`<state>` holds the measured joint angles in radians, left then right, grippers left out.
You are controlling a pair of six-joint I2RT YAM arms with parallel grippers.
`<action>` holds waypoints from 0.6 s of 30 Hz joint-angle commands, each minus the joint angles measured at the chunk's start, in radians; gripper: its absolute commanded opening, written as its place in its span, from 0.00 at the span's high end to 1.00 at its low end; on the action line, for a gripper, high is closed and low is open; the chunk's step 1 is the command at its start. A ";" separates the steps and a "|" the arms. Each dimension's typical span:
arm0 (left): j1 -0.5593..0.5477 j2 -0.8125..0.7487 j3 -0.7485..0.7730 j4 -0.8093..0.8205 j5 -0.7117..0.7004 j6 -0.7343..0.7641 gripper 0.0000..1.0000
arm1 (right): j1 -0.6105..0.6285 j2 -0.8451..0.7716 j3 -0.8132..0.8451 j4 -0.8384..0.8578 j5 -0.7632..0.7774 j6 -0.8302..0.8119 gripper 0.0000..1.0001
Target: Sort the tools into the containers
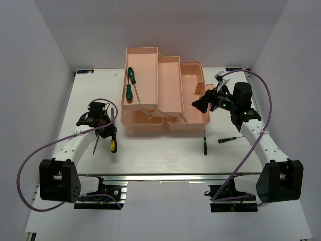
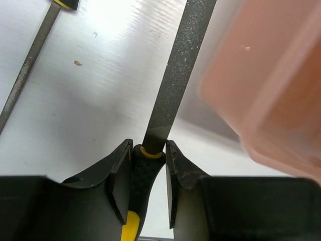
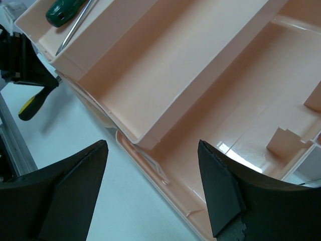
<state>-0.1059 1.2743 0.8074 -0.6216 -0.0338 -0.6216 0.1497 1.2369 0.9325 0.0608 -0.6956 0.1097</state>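
The yellow-and-black-handled tool (image 2: 170,90) hangs toward the left edge of the table (image 1: 165,155), just in front of the near left corner of the toolbox (image 1: 170,85). Its rough grey shaft points to the far edge. The left gripper (image 2: 146,150) holds it, with both fingers pressed on the black top of the handle, right under the yellow ring. It is already off the surface.

To lift it higher, I think the arm should rise straight up first, because the long shaft may swing and the toolbox wall is close beside it. Another tool's grey shaft (image 2: 22,80) lies just to the left, so dragging sideways is not wise. Two green screwdrivers (image 1: 131,75) already lie in the far left tray, so probably this tool belongs in another tray. The right gripper (image 3: 152,145) hangs above the right compartment, fingers wide and empty, well apart.
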 commanded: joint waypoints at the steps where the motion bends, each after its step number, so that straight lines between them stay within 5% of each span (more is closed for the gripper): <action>1: 0.002 -0.085 0.041 -0.049 0.025 -0.038 1.00 | -0.006 0.007 0.015 0.039 -0.019 0.002 0.23; 13: 0.002 -0.308 0.251 -0.175 -0.066 -0.132 1.00 | -0.006 0.026 0.022 0.030 -0.042 0.001 0.27; 18: 0.002 -0.316 0.374 -0.054 0.032 -0.112 1.00 | -0.006 0.038 0.028 0.027 -0.074 -0.005 0.48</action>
<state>-0.1059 0.9779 1.1164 -0.7685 -0.0589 -0.7338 0.1497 1.2663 0.9325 0.0597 -0.7280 0.1051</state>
